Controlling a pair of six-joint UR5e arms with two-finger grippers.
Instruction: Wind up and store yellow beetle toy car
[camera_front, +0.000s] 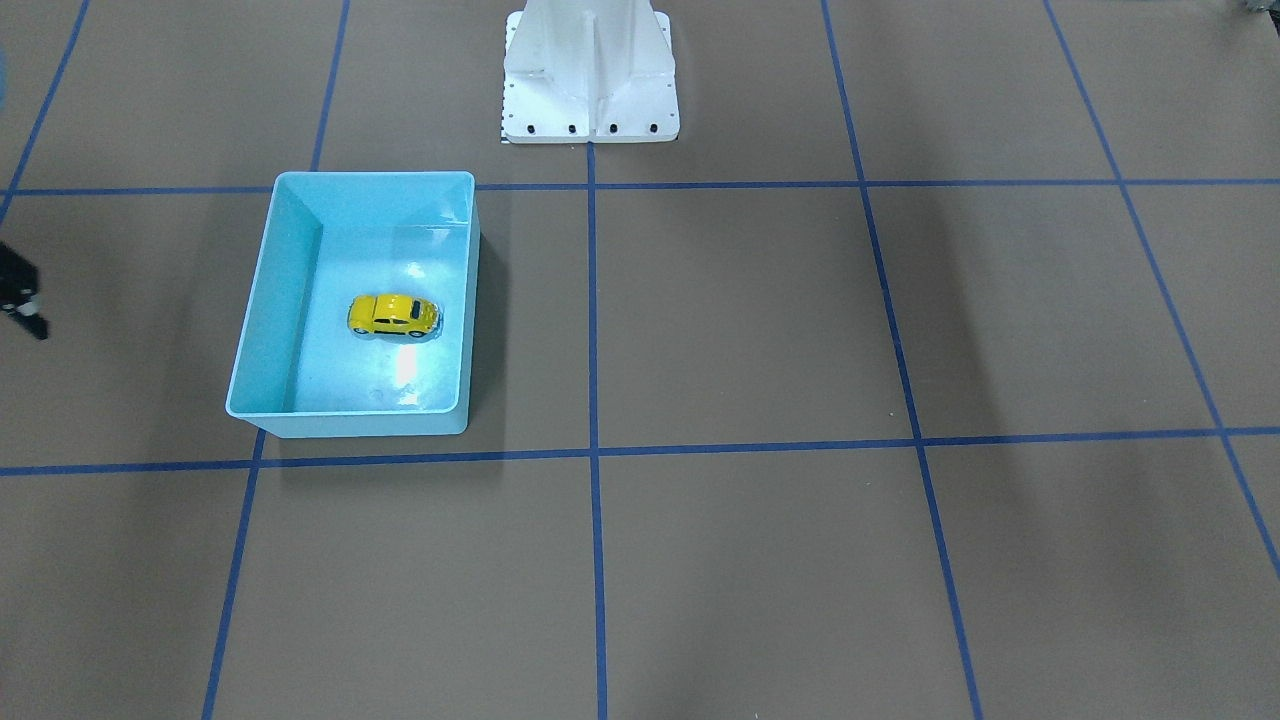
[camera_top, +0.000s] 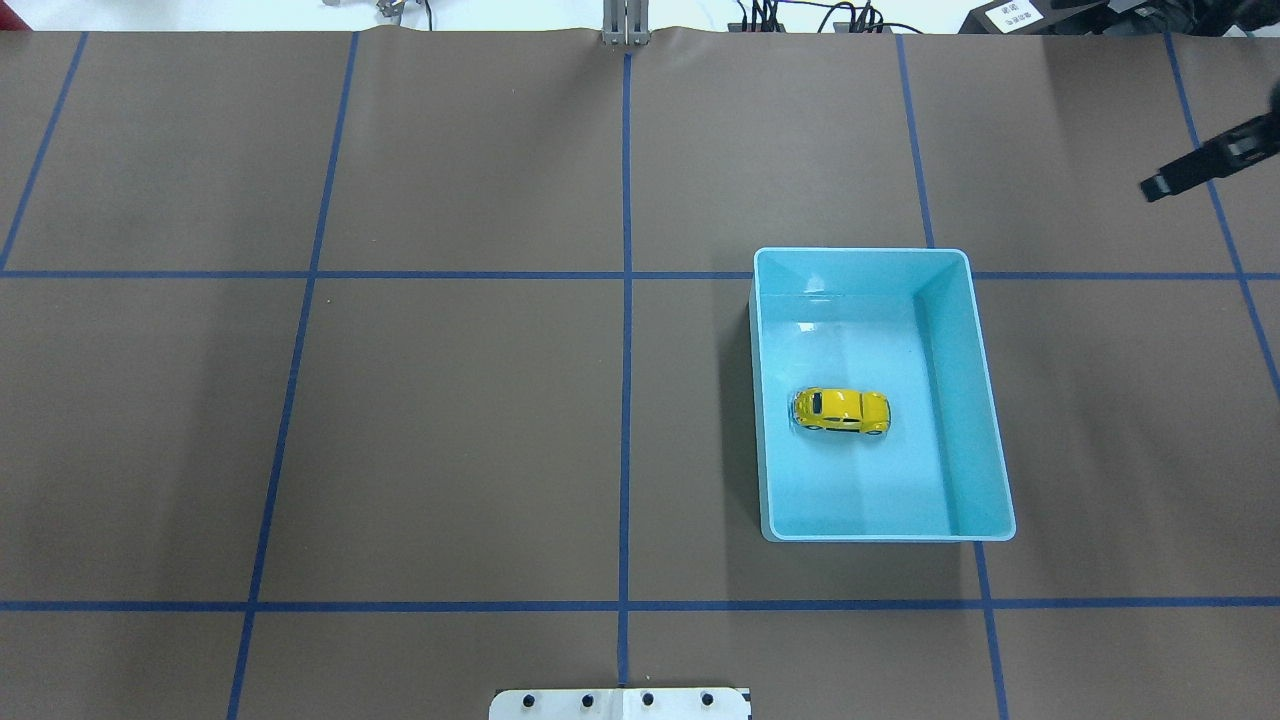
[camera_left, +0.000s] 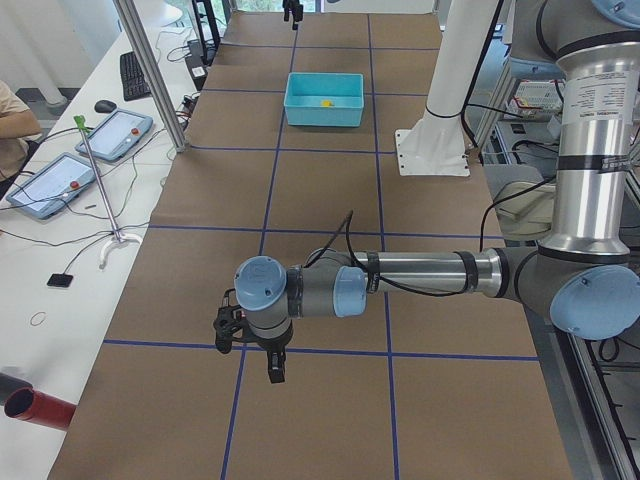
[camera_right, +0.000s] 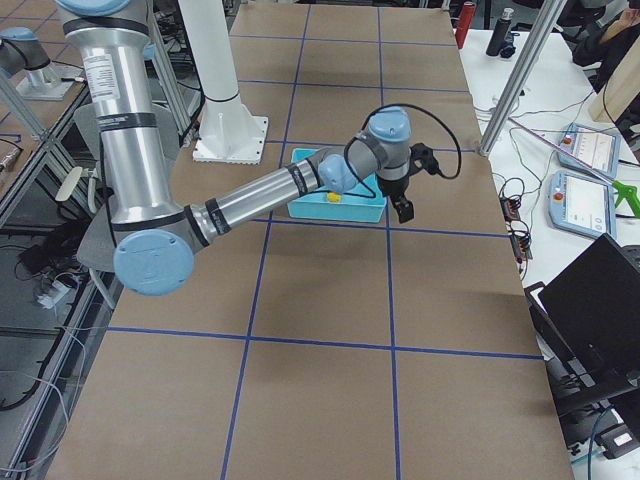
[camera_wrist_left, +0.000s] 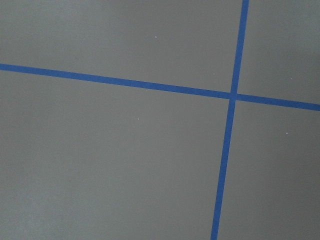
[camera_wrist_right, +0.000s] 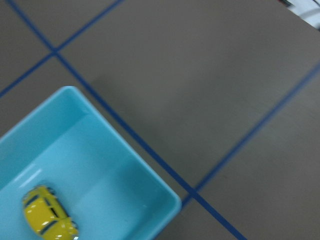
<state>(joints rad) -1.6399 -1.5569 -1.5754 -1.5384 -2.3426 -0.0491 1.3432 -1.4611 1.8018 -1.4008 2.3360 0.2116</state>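
Tiny yellow beetle toy car (camera_top: 841, 411) sits in bin (camera_top: 860, 252); left fingers (camera_left: 275, 368), right fingers (camera_top: 1160, 186): cannot tell.

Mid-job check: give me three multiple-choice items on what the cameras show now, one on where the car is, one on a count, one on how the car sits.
1. Where is the yellow beetle toy car?
A. on the brown table beside the bin
B. inside the light-blue bin
C. on the white base plate

2. How many things lie in the bin?
A. none
B. one
C. three

3. How does the car sit?
A. upright on its wheels
B. on its roof
C. on its side

Answers:
1 B: the bin's walls surround the car in both the overhead and front-facing views.
2 B: the car alone lies on the bin's floor.
3 A: its roof faces up and its black wheels are at the floor.
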